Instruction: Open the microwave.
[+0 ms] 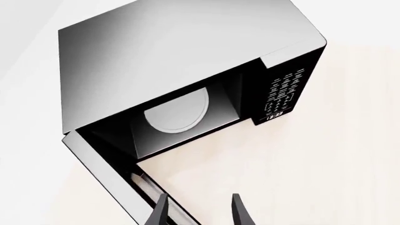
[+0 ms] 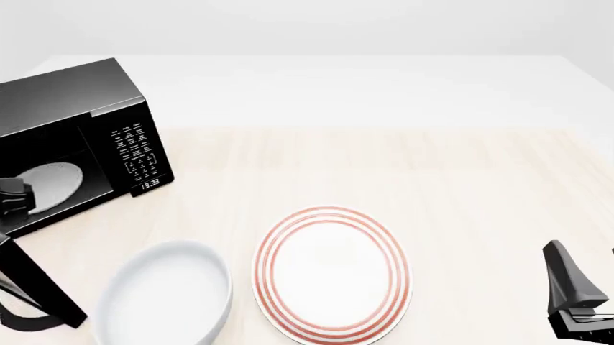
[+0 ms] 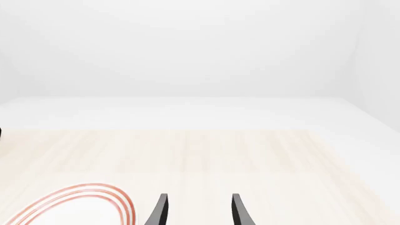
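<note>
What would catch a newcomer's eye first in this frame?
The glossy black microwave at the table's far left, its door swung wide open so the white turntable shows inside. Next, the red-ringed plate near the front centre, with a white bowl just left of it. The left gripper hangs open by the door's edge; the right gripper sits open over bare table at the right.

microwave point(image 2: 72, 108) left, bowl point(image 2: 163, 298) beside plate point(image 2: 331, 273)

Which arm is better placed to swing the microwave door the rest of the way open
Left. The left gripper sits right at the swung-out door of the microwave, jaws apart. The right gripper is far across the table, beyond the red-ringed plate.
</note>
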Action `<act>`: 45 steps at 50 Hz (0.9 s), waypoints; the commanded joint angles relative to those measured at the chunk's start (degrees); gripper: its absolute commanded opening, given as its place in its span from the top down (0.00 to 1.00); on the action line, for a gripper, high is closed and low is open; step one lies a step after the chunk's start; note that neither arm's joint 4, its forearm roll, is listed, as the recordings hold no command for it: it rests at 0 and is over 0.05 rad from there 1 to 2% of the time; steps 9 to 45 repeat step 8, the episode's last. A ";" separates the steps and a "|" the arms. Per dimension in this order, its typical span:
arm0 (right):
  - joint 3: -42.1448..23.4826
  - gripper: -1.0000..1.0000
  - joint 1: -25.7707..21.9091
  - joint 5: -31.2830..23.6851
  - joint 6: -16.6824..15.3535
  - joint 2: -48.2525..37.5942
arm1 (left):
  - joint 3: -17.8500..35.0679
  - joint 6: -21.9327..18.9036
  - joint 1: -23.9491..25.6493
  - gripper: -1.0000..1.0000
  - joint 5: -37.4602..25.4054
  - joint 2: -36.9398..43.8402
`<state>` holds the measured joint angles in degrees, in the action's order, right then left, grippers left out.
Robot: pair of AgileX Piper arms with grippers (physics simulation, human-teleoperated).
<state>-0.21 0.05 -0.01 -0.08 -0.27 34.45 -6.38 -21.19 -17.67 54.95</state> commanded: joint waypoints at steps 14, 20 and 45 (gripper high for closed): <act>0.00 0.00 0.00 0.01 0.00 0.01 | -1.12 -1.06 -0.21 0.00 -2.13 -1.84; 0.00 0.00 0.00 0.01 0.00 0.01 | -1.12 -1.06 -0.21 0.00 -2.13 -1.84; 0.00 0.00 0.00 0.01 0.00 0.01 | -1.12 -1.06 -0.21 0.00 -2.13 -1.84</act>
